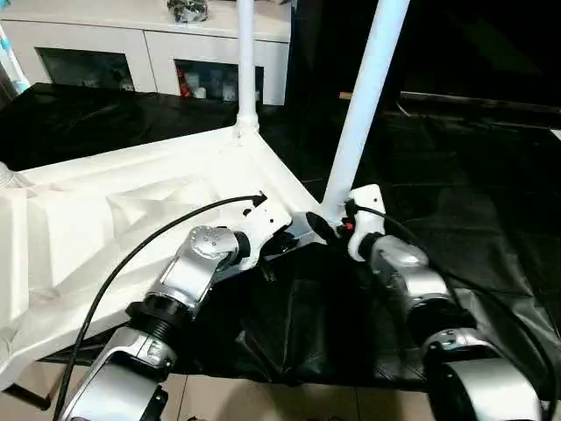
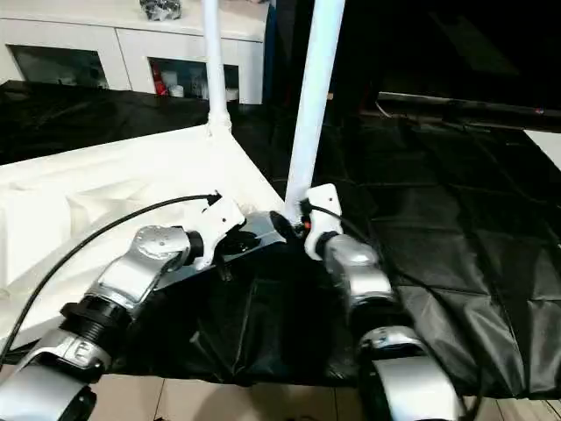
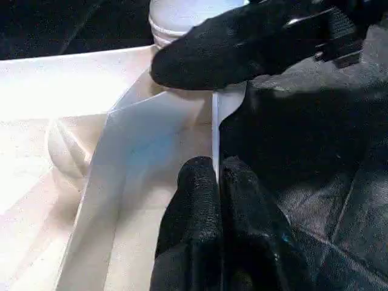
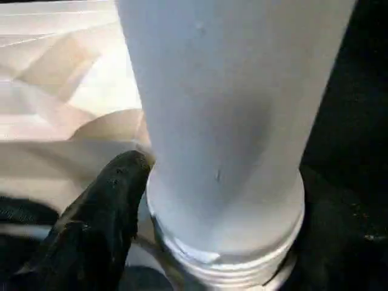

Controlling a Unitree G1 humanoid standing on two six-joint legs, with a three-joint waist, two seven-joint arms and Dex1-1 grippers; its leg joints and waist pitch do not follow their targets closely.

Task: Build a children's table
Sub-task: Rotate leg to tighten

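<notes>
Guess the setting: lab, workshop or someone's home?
Probably an indoor room set up as a test space: a black-draped work table, a white glass-door cabinet behind it, and the upturned tabletop with legs standing.

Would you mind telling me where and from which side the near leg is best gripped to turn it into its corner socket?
Grip the near leg low on its round shaft, just above the threaded collar at the tabletop corner. Come in level from the robot's side, where the right gripper already sits: the leg leans slightly, and a low hold probably steadies it best.
</notes>
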